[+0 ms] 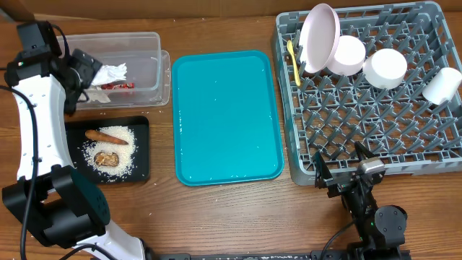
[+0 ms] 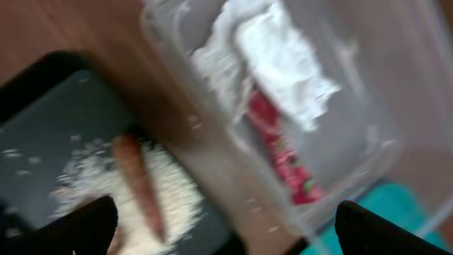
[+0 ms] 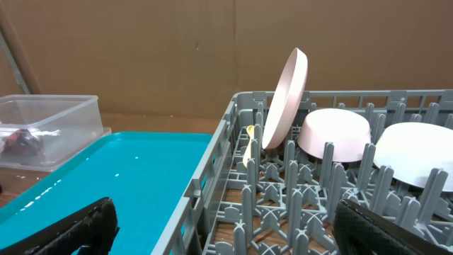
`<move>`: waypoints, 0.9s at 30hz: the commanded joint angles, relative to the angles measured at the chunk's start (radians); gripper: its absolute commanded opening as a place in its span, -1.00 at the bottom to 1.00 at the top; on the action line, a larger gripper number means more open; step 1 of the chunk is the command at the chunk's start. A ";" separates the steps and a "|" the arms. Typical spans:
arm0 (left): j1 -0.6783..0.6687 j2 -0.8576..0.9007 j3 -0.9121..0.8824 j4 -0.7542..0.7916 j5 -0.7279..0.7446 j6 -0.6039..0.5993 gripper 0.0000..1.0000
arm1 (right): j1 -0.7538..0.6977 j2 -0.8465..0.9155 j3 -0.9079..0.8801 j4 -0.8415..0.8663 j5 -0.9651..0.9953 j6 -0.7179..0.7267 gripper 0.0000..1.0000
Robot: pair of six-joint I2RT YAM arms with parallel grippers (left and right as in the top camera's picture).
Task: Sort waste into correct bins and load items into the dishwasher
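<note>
Count on the left: two bins. The clear tub [image 1: 144, 50] held one crumpled napkin [image 1: 112, 73] and one red wrapper [image 1: 119, 86], the wrapper tucked just under the napkin's edge. Right below the tub, the black tray [image 1: 142, 148] carried one carrot [image 1: 106, 135] and one brown lump [image 1: 107, 158], both lying on a spread of white rice [image 1: 124, 148], carrot above, lump below.

Centre of the table: one teal tray [image 1: 226, 115], sitting between the bins and the grey rack [image 1: 375, 137].

Five pieces were in the rack, all along its far side: one pink dish [image 1: 320, 36] standing on edge, one yellow spoon [image 1: 294, 61] just left of it, then three white pieces in a row: a bowl [image 1: 349, 55] touching the dish, a second bowl [image 1: 385, 68], and a cup [image 1: 442, 85] at the right rim.

The left arm reached up the table's left edge, and the left gripper [image 1: 81, 72] hung over the tub's left end, near the napkin. Its wrist camera looked steeply down across tub corner and black tray; the fingers [image 2: 85, 230] stood wide apart with nothing between them.

The right arm sat low at the table's near edge, the right gripper [image 1: 339, 173] just in front of the rack's near-left corner, aimed level across the pegs. Its fingers [image 3: 78, 230] were spread too, gripping nothing.
</note>
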 commanded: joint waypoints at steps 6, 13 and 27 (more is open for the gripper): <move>-0.018 -0.064 0.008 -0.151 -0.095 0.238 1.00 | 0.002 -0.008 -0.010 0.004 0.006 -0.006 1.00; -0.030 -0.253 -0.106 -0.175 -0.129 0.258 1.00 | 0.002 -0.008 -0.010 0.004 0.006 -0.007 1.00; -0.160 -0.974 -1.086 0.648 0.203 0.679 1.00 | 0.002 -0.008 -0.010 0.004 0.006 -0.006 1.00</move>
